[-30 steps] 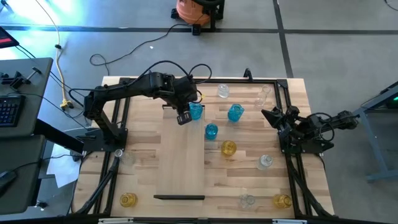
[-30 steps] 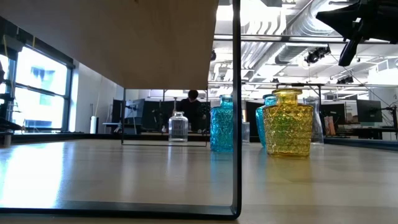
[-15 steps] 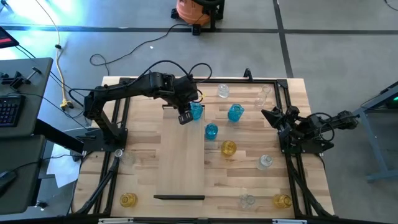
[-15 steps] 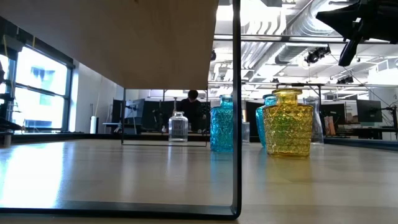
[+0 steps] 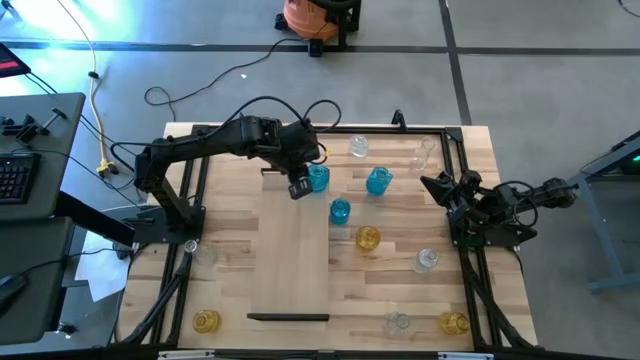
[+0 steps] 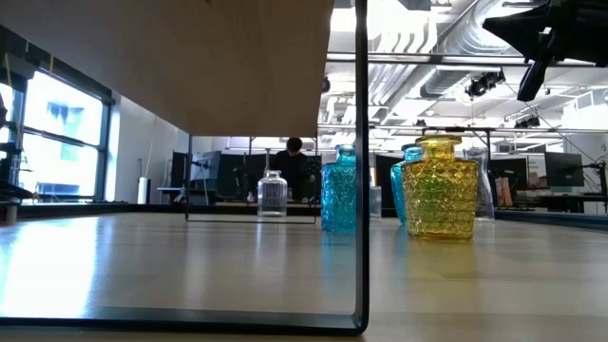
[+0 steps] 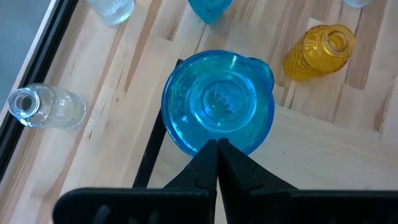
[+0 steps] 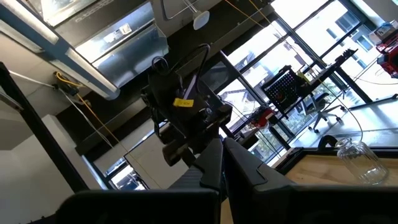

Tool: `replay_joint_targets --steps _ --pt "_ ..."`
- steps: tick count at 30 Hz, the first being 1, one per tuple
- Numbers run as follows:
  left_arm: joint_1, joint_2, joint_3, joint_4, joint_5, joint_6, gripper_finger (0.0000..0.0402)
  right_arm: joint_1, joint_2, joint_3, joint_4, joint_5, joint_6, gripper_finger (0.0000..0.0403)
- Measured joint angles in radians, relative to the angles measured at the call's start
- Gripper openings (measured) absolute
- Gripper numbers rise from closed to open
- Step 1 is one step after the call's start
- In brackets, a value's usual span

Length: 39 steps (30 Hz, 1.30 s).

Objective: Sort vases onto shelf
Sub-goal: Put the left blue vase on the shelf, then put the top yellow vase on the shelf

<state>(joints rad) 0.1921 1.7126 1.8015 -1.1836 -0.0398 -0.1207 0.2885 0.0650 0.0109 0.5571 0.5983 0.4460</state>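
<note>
Around the shelf [image 5: 290, 250], we saw the vases scattered on the plank counter [image 5: 230, 260], save a blue vase [image 5: 317, 178] on the shelf's far corner: another blue one [image 5: 378, 181] beside it, a third blue one [image 5: 340, 211] at the shelf's right edge, and a yellow vase [image 5: 368, 238] nearer us. Clear vases stood at the far edge [image 5: 358, 147] and right [image 5: 427, 259], with one lying on its side [image 5: 421, 157]. Yellow ones [image 5: 206, 321] sat at the near corners.

The left tool [image 5: 297, 189] hung over the shelf's far end, its fingers pressed together, tips just at the rim of the round blue vase [image 7: 217, 102]. The right tool [image 5: 432, 184] waited at the counter's right side, fingers together, holding nothing.

The pale smooth shelf panel lay flat mid-counter, dark strip [image 5: 288, 317] at its near end.
</note>
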Motion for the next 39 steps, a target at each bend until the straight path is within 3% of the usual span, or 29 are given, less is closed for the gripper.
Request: replay_joint_targets --steps 5,11,19,24,31,35,39 --pt "0.000 -0.008 0.000 -0.091 -0.081 0.000 0.0000 0.000 0.000 0.000 0.000 0.000 0.000 0.0000" --pt "0.000 -0.075 0.006 -0.123 -0.099 -0.040 0.0000 0.000 0.000 0.000 -0.004 0.000 0.005 0.0000" --pt "0.000 -0.223 0.075 -0.196 -0.232 -0.153 0.0000 0.000 0.000 0.000 0.000 -0.005 0.158 0.0000" --pt "0.000 -0.337 0.075 -0.247 -0.267 -0.248 0.0000 -0.001 0.000 0.000 0.045 0.022 0.109 0.0000" --pt "0.000 -0.446 0.075 -0.297 -0.278 -0.338 0.0001 -0.001 0.000 0.002 0.254 0.004 -0.001 0.0000" --pt "0.000 -0.484 0.075 -0.326 -0.288 -0.330 0.0001 -0.001 0.028 0.095 0.213 -0.111 -0.077 0.0000" --pt "0.000 -0.496 0.075 -0.343 -0.312 -0.304 0.0001 -0.001 0.158 0.323 0.023 -0.135 -0.220 0.0000"
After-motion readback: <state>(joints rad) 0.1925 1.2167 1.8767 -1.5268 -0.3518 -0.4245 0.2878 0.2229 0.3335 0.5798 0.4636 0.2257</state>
